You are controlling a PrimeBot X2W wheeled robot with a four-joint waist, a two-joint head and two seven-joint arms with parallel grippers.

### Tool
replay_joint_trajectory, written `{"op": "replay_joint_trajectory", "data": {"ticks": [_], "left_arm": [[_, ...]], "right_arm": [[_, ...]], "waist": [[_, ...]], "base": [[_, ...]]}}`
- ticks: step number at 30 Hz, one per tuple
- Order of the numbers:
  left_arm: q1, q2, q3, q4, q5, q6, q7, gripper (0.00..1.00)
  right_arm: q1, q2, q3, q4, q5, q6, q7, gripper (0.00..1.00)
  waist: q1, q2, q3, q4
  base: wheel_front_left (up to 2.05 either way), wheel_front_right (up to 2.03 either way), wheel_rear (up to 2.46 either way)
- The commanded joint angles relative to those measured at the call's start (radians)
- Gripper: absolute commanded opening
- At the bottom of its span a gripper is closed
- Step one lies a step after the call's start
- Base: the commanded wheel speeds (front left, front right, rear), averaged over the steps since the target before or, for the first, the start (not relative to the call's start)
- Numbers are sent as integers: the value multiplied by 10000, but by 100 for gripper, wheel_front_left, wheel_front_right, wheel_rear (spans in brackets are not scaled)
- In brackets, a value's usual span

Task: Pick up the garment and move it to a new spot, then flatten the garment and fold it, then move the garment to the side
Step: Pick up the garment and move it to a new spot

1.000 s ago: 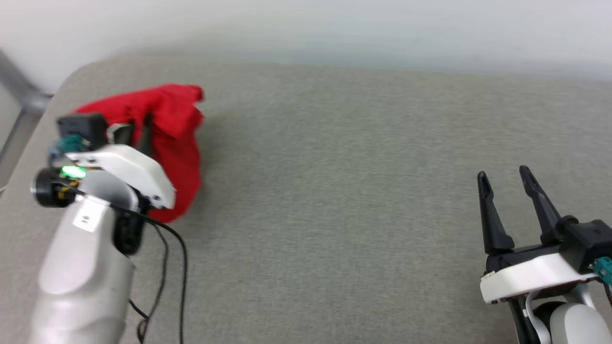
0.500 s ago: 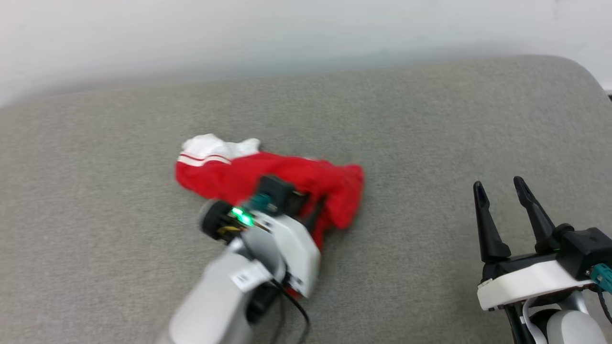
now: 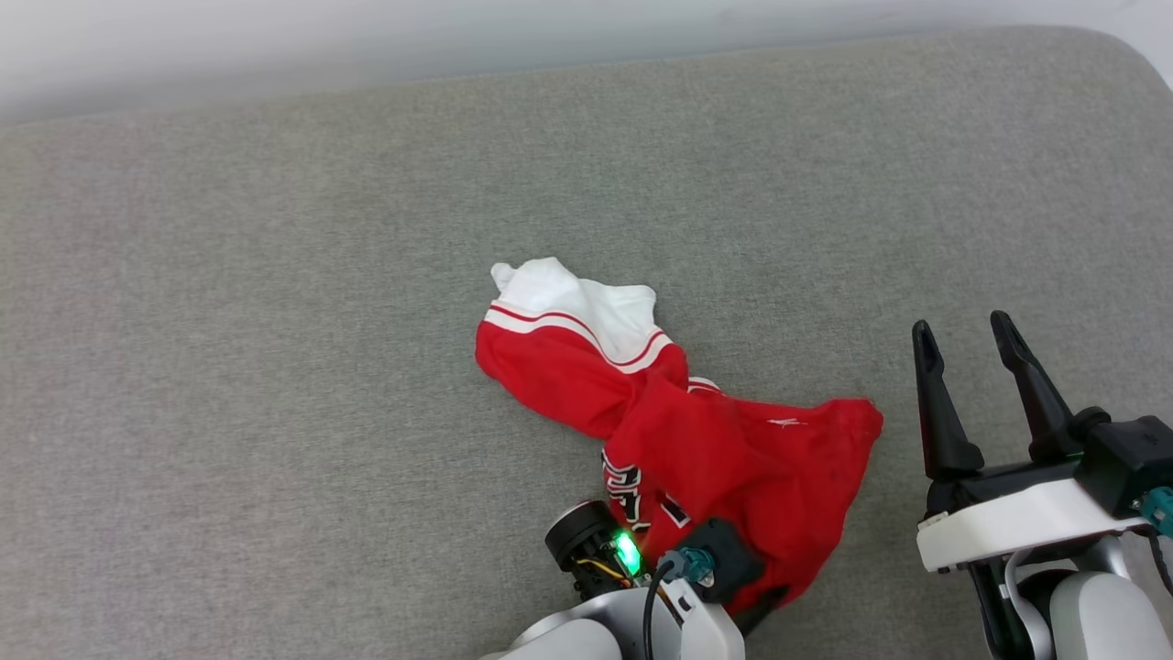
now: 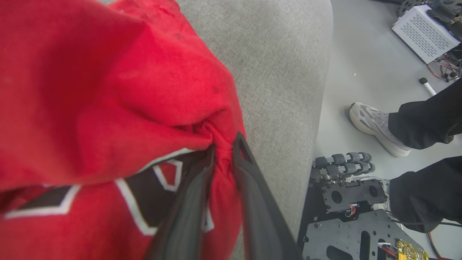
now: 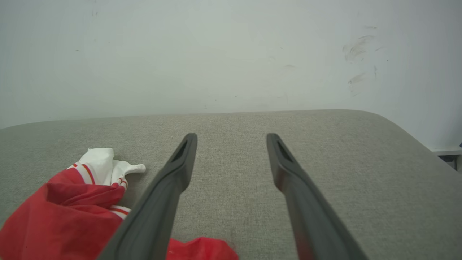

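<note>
1. While the first step, carrying the cloth to a new spot, is apparently finishing, the grey cushion (image 3: 275,367) is spreading across the whole head view as the work surface.
2. The jersey (image 3: 733,449) is lying crumpled on that cushion, right of the middle and near the front edge. Its red body is bunching and twisting at the waist.
3. The left gripper (image 4: 225,144) is pinching a fold of red cloth between nearly closed fingers at the jersey's near end.
4. The right gripper (image 3: 962,335) is hovering just right of the jersey without touching it, its fingers standing wide apart and carrying nothing.
5. The white sleeve (image 3: 577,298) is resting on the cushion at the far end.
6. The black lettering (image 3: 628,486) is peeking out beside the pinch.
7. The flattening step is probably coming next. It is calling for the left fingers to let go, and then for both grippers to take two separate edges and draw them apart so that the twist comes out.
</note>
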Motion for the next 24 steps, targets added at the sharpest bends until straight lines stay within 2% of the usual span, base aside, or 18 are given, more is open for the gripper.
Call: {"op": "replay_joint_trajectory", "data": {"ticks": [1, 2, 6, 10, 16, 24], "left_arm": [[-119, -3, -82, 33, -78, -17, -202, 88], [-170, -13, -159, 77, -33, -17, -364, 100], [-282, -58, -170, 127, 57, 2, -1112, 100], [-136, -159, 145, -56, 138, 366, -2122, 100], [247, -38, 1246, -479, -94, 1277, -3627, 100], [983, 446, 3308, -882, -329, 2574, -4136, 100]], "right_arm": [[-69, 19, -26, 47, -4, -7, -65, 100], [-53, 17, -39, 77, -40, -7, -56, 100], [36, 17, -135, 169, -157, -7, 1, 100], [241, 18, -222, 146, -234, -7, 124, 100], [635, 18, -340, -11, -314, -7, 358, 100], [1171, 16, -285, -270, -407, -5, 746, 100]], "waist": [[-1, 0, -62, 101], [-1, 0, -139, 157], [-1, 0, -507, 396], [-1, 0, -976, 667], [-1, 0, -1640, 1059], [-1, 0, -2241, 1554]], "base": [[0, 0, 0], [0, 0, 0], [0, 0, 0], [0, 0, 0], [0, 0, 0], [0, 0, 0]]}}
